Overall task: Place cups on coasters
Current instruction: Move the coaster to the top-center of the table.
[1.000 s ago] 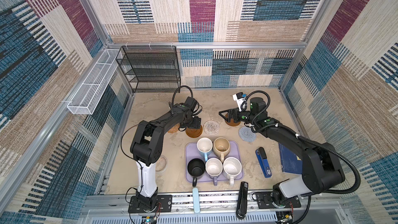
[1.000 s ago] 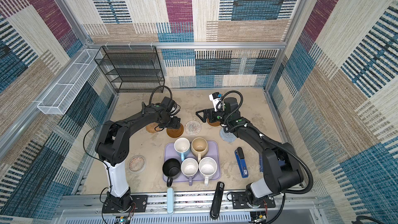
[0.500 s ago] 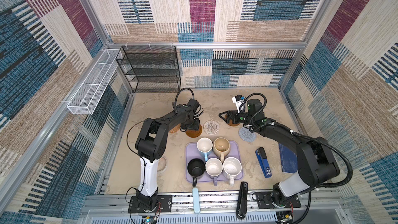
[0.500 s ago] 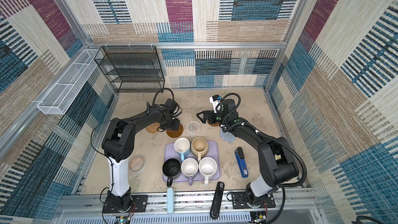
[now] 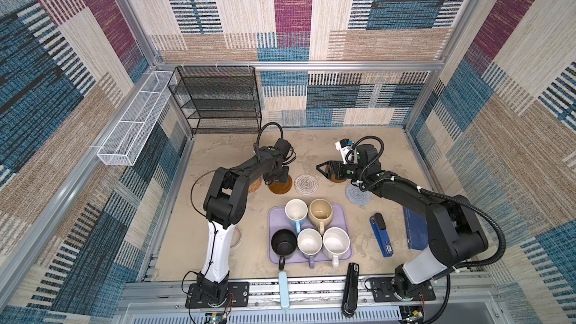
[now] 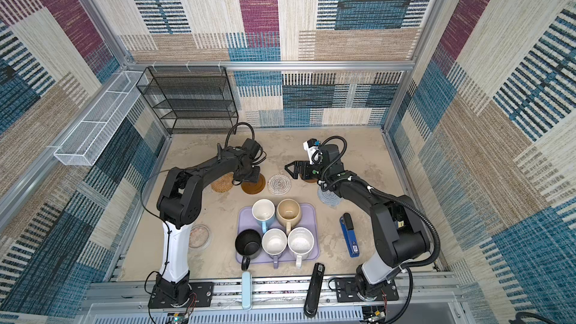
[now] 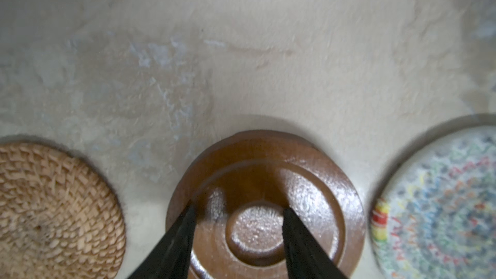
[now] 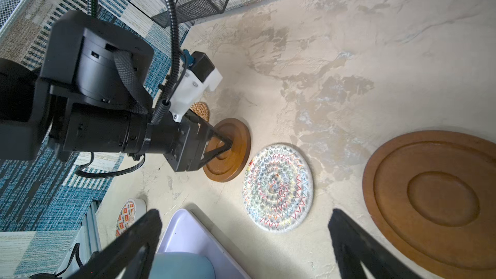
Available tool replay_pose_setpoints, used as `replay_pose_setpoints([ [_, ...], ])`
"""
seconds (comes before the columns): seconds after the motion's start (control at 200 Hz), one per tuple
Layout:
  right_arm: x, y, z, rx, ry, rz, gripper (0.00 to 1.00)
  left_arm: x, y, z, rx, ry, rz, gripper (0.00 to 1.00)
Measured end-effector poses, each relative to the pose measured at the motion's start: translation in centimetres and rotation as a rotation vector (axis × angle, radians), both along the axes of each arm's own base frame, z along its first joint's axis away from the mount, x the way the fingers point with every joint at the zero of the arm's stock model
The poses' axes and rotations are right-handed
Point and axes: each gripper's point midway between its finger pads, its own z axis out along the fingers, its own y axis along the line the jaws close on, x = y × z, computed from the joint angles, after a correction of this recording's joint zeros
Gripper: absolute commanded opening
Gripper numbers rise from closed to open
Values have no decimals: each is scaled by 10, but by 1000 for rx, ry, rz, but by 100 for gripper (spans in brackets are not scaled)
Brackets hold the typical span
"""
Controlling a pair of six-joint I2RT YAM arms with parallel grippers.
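Seemingly shifting the round brown wooden coaster [image 7: 268, 162], the left gripper [image 7: 237, 210] rests half-spread fingers [image 7: 177, 237] on it, astride its central boss [image 7: 255, 232], pinching nothing; press lightly, slide flat. A woven rattan coaster [image 7: 53, 205] and a whitish crocheted coaster [image 7: 440, 197] flank the fingers. The right gripper [image 8: 244, 212] gapes empty; five ceramic mugs [image 5: 309, 242] sit in front, on a lavender rectangular tray [image 5: 274, 219].

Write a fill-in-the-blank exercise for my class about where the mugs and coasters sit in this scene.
All ____ mugs stand on the lavender tray.
The left pincer points down at a ____ wooden coaster.
The whitish crocheted coaster lies ____ that one and the second wooden coaster.
Missing words: five, brown, between.
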Motion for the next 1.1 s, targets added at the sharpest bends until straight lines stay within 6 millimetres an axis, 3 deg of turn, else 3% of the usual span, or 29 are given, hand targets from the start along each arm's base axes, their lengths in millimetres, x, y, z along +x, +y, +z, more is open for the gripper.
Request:
replay_pose_setpoints([
  [0.421, 7, 5, -5, -10, 7, -5, 98, 8, 2, 2, -17, -12, 11, 55],
  [0.646, 15, 10, -4, -66, -6, -28, 96, 5, 1, 14, -43, -11, 12, 62],
  [0.766, 18, 10, -10, -117, -1, -41, 93, 6, -2, 42, -99, -47, 17, 68],
  [0.912, 19, 9, -17, -168, 22, -53, 92, 4, -6, 96, -200, -128, 21, 79],
  [1.027, 20, 16, -17, -210, 13, -42, 89, -6, -10, 130, -288, -166, 0, 98],
  [1.097, 21, 20, -23, -236, 22, -35, 89, -18, -14, 142, -348, -169, -12, 99],
])
